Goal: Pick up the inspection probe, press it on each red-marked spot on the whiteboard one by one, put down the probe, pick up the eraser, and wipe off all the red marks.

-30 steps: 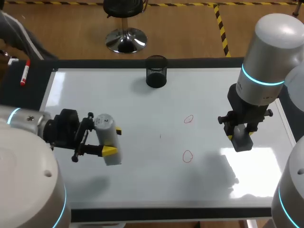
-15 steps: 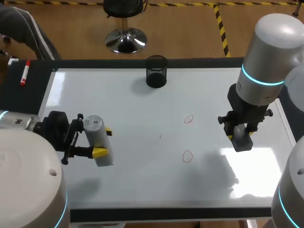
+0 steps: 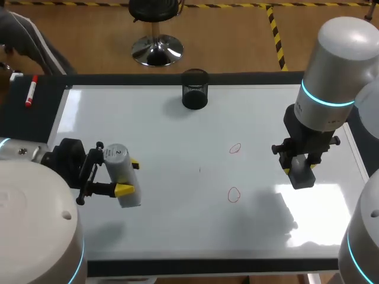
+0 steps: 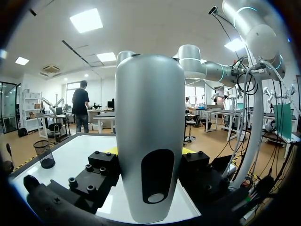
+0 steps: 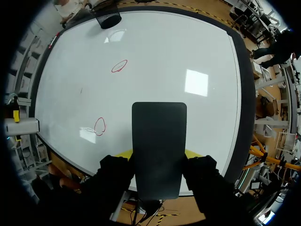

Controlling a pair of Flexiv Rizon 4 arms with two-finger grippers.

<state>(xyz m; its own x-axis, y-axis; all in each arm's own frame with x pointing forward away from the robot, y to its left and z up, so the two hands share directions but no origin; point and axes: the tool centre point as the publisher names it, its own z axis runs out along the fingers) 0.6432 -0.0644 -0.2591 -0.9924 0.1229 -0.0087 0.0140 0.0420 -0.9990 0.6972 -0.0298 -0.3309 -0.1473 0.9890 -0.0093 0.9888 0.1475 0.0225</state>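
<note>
Our left gripper [image 3: 128, 177] is clamped on the inspection probe [image 4: 149, 141], a stubby silver-grey cylinder with a rounded end and a dark oval recess in its side, held upright over the whiteboard's [image 3: 177, 136] left part. Our right gripper [image 5: 158, 154] grips the eraser [image 5: 159, 141], a flat dark grey block with rounded corners, over the whiteboard's right part. On the whiteboard, right of its middle, lie the far red mark [image 3: 235, 148] and the near red mark [image 3: 234, 194], both small thin loops.
</note>
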